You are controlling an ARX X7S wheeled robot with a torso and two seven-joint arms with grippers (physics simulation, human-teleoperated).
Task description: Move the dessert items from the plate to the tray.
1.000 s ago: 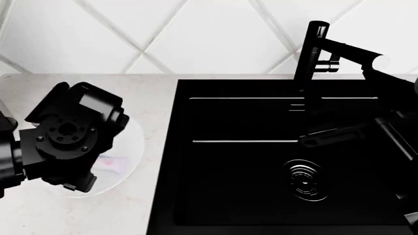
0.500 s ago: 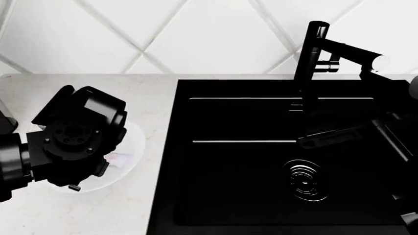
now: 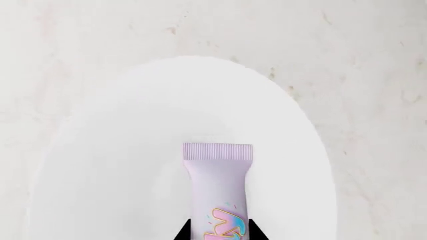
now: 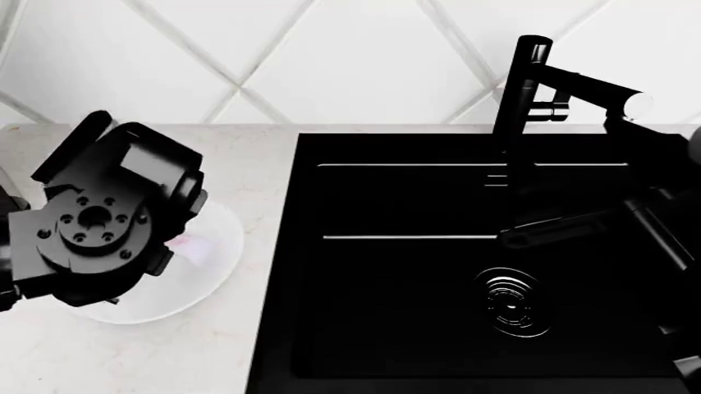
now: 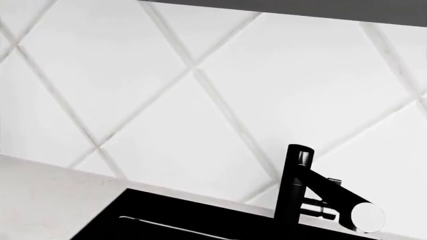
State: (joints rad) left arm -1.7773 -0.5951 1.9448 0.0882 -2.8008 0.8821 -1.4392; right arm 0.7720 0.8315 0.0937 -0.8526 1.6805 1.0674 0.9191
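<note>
The small pale pink wrapped bar (image 3: 218,185) with a crimped end lies lengthwise between the jaws of my left gripper (image 3: 219,234). The black fingertips (image 3: 183,233) press on both of its sides, over the white plate (image 3: 120,165). In the head view my left wrist (image 4: 104,226) covers most of the plate (image 4: 213,275), and only a faint pink patch of the bar (image 4: 194,244) shows. My right gripper (image 4: 526,234) hangs dark over the sink, and its jaws cannot be made out. The pink donut and the black tray are out of view.
A black sink basin (image 4: 287,246) with a drain (image 4: 511,302) fills the middle and right. A black faucet (image 4: 531,107) stands at its back and also shows in the right wrist view (image 5: 293,190). A white tiled wall runs behind the pale stone counter (image 4: 66,361).
My left wrist has risen and tilted back over the plate, and the pink patch of the bar has moved with it. The right arm has hardly moved.
</note>
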